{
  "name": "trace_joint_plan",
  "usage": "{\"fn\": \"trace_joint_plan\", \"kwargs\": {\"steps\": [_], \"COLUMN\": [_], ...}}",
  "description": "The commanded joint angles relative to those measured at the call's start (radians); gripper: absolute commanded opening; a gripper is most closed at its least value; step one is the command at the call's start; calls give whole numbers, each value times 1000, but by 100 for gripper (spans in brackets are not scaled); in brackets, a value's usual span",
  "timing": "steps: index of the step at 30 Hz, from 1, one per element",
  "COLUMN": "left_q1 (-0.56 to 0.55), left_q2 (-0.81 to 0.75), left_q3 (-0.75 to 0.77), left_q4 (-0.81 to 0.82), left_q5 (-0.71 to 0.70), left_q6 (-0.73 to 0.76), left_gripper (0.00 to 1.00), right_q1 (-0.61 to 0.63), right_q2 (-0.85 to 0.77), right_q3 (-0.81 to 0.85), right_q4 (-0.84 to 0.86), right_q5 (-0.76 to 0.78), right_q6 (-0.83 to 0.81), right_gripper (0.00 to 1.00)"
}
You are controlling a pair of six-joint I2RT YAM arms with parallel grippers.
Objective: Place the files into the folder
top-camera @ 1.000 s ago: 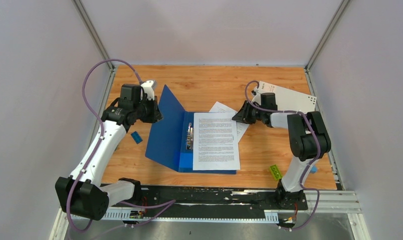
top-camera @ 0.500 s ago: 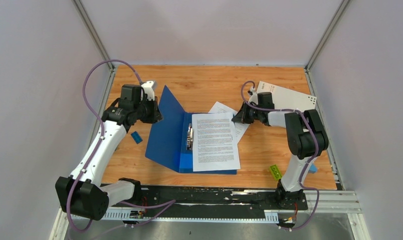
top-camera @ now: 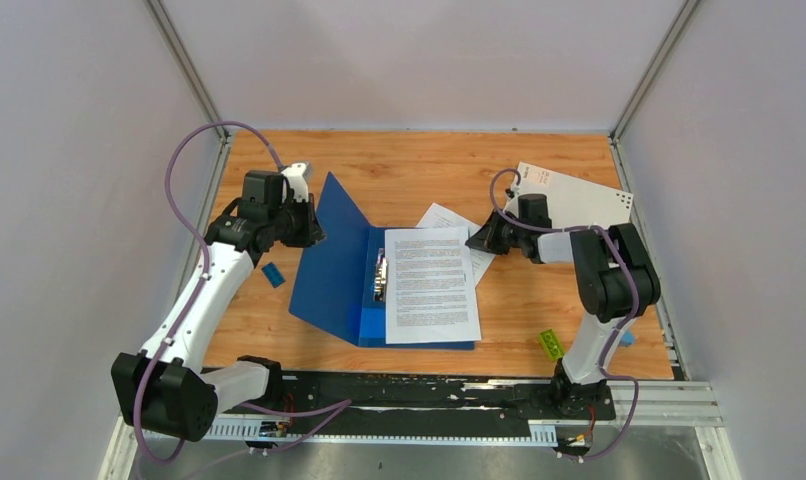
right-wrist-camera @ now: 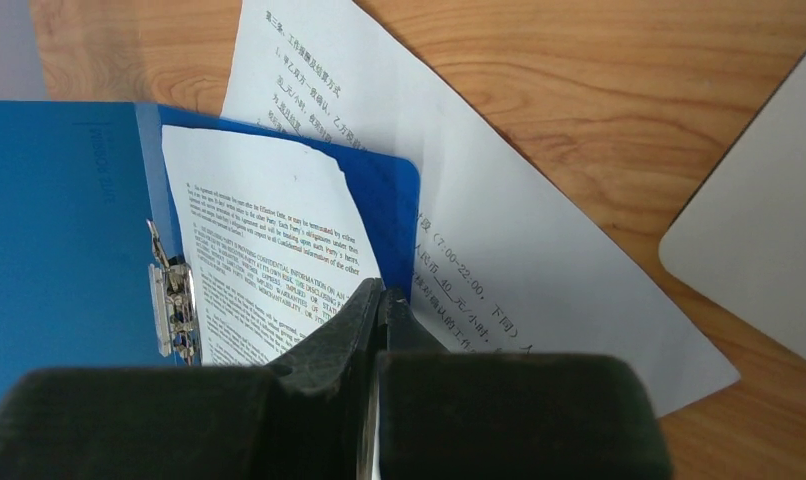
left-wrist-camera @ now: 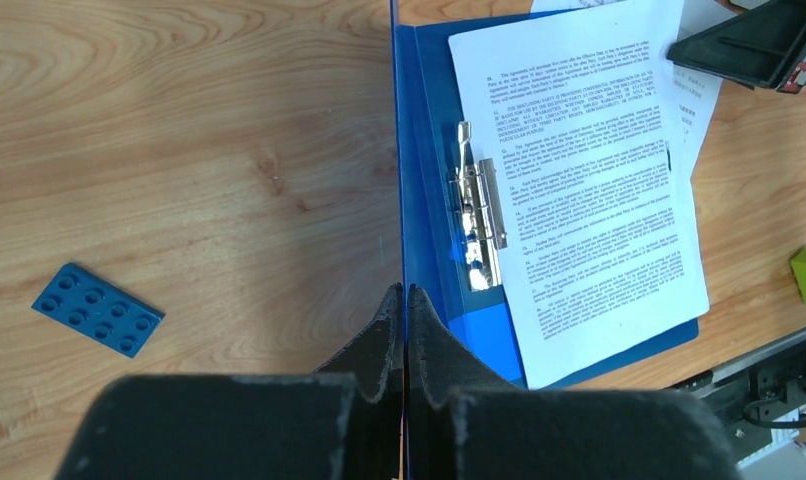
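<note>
The blue folder [top-camera: 331, 272] lies open on the wooden table, its left cover raised. My left gripper [left-wrist-camera: 406, 292] is shut on that cover's edge and holds it up. One of the files, a printed sheet [top-camera: 431, 285], lies on the folder's back panel beside the metal clip [left-wrist-camera: 476, 220]. The second sheet [right-wrist-camera: 519, 260] lies askew on the table, partly under the folder's far right corner. My right gripper [right-wrist-camera: 382, 288] is shut at the first sheet's right edge near its top corner. That edge runs in between the fingers, and the corner curls up.
A stiff pale grey cover [top-camera: 579, 200] lies at the back right behind the right arm. A flat blue brick [top-camera: 273, 275] sits left of the folder. A green brick [top-camera: 550, 344] lies near the right arm's base.
My right gripper's jaws have closed at the sheet's right edge, and its wrist shifted slightly. The left gripper and the raised cover have not moved.
</note>
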Motion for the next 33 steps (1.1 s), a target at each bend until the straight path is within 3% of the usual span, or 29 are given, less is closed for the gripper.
{"fn": "trace_joint_plan", "kwargs": {"steps": [1, 26, 33], "left_q1": [-10, -9, -10], "left_q2": [-23, -22, -17], "left_q3": [-10, -9, -8], "left_q4": [15, 4, 6], "left_q5": [-7, -26, -27], "left_q6": [-12, -3, 0], "left_gripper": [0, 0, 0], "right_q1": [5, -25, -11], "right_q2": [-58, -126, -139], "right_q3": [-39, -73, -95], "right_q4": [55, -6, 142], "right_q5": [29, 49, -82], "right_q6": [60, -66, -108], "right_gripper": [0, 0, 0]}}
